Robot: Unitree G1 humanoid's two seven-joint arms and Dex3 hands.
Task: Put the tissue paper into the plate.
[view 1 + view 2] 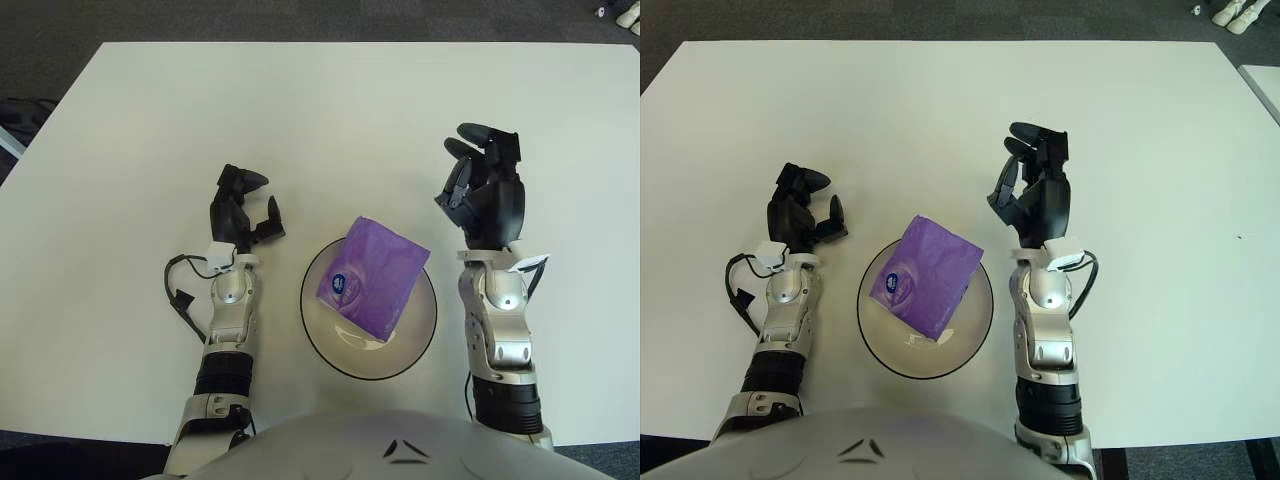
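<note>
A white table (330, 110) carried everything. Near its front edge sat the plate (420, 335), and the purple tissue paper pack (370, 275) lay inside it, tilted against the rim. Just right of the plate, the right hand (485, 195) held nothing, fingers loosely curled. Left of the plate, the left hand (240, 210) was likewise empty, fingers relaxed.
</note>
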